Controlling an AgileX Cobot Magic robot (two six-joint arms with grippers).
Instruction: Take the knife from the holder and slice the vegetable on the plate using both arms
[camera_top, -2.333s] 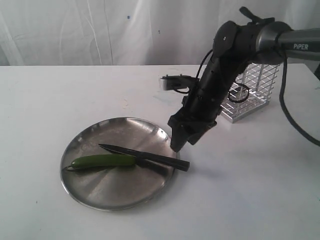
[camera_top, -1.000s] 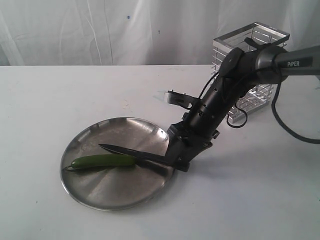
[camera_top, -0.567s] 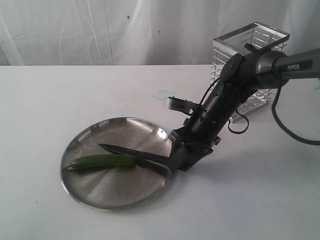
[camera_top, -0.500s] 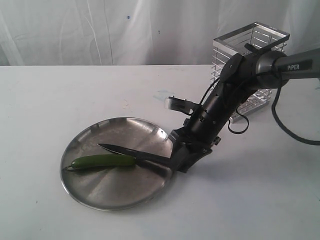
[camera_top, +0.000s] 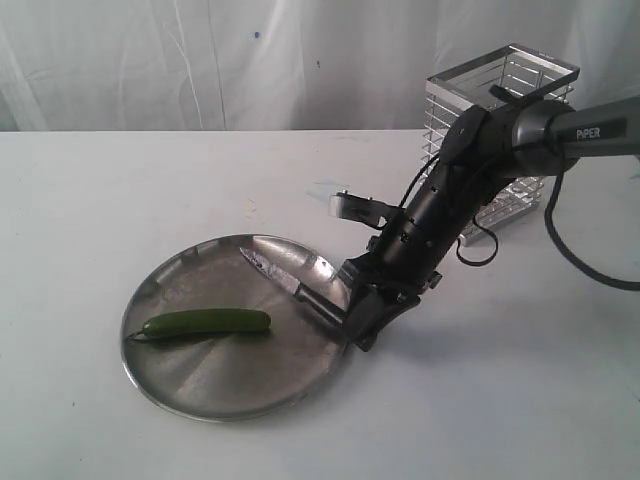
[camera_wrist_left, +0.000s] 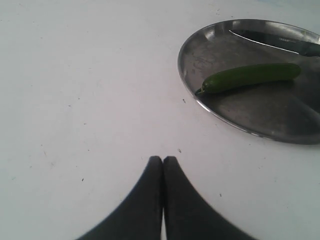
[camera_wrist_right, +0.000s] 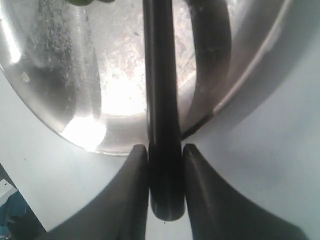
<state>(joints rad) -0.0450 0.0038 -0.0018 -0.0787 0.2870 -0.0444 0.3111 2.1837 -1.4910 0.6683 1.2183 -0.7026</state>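
Note:
The green vegetable lies on the near left part of the grey steel plate. My right gripper is low at the plate's right rim, shut on the black handle of the knife. The dark blade points across the plate toward its far side, apart from the vegetable. In the right wrist view the handle runs between both fingers over the plate. The left gripper is shut and empty over bare table, short of the plate and vegetable. The wire holder stands behind the right arm.
White table all round, with a white curtain behind it. The right arm's cable loops beside the holder's base. The left arm does not show in the exterior view.
The right gripper came down and shut on the knife handle. The blade, which lay across the vegetable's end, has swung away toward the plate's far side.

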